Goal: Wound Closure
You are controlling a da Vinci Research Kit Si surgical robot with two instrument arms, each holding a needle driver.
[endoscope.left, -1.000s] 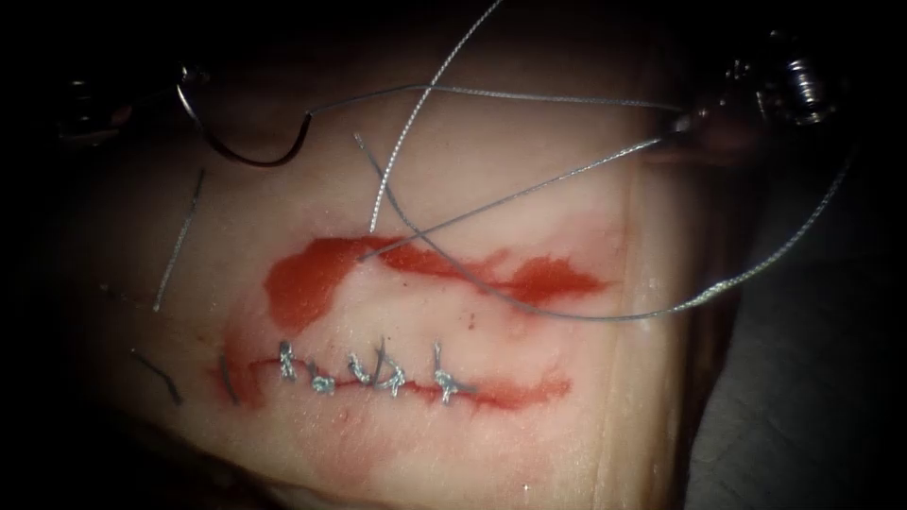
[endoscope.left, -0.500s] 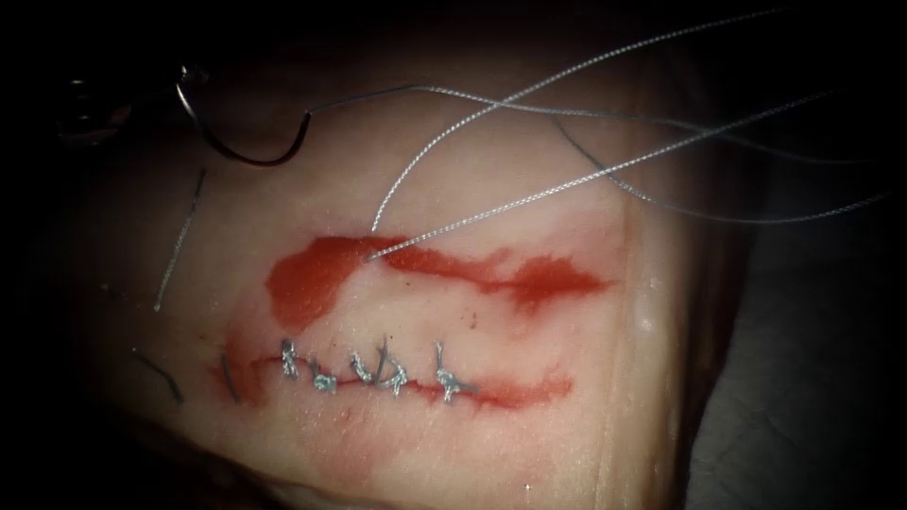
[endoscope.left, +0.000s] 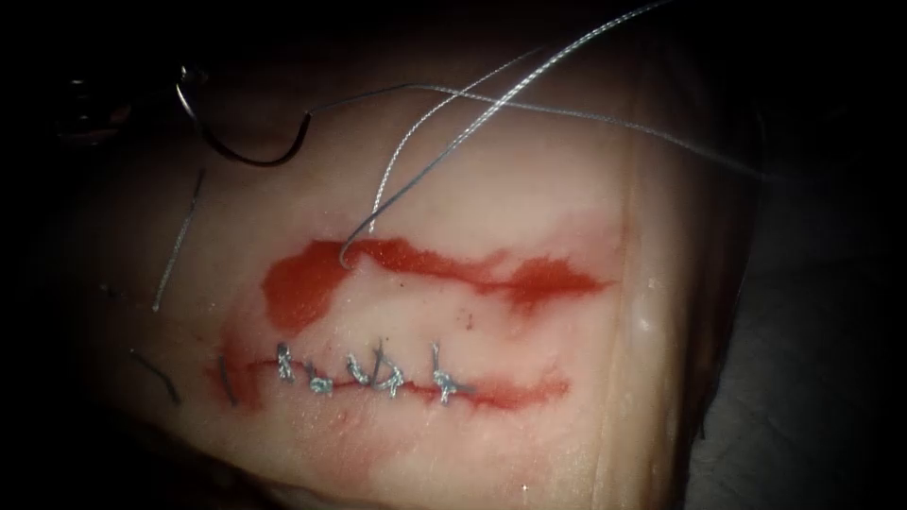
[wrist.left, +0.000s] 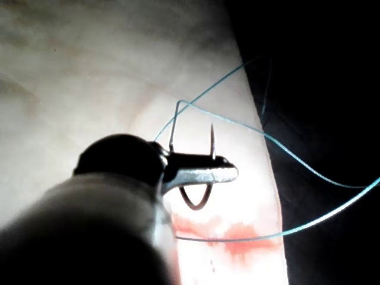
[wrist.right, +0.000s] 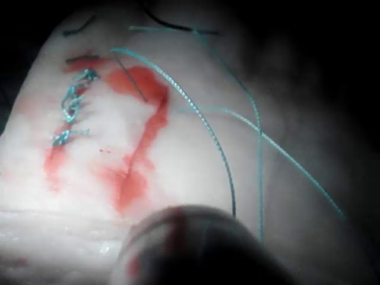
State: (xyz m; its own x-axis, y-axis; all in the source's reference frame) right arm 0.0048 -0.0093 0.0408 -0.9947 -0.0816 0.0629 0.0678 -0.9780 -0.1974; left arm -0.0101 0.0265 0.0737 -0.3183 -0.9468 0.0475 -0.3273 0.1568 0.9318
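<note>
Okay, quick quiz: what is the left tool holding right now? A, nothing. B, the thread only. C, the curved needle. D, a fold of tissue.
C: the left tool is clamped on the curved needle partway along its curve, clear of the tissue.

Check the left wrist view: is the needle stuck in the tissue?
No. The left tool's jaws hold the needle mid-curve, with both its ends free above the tissue.
</note>
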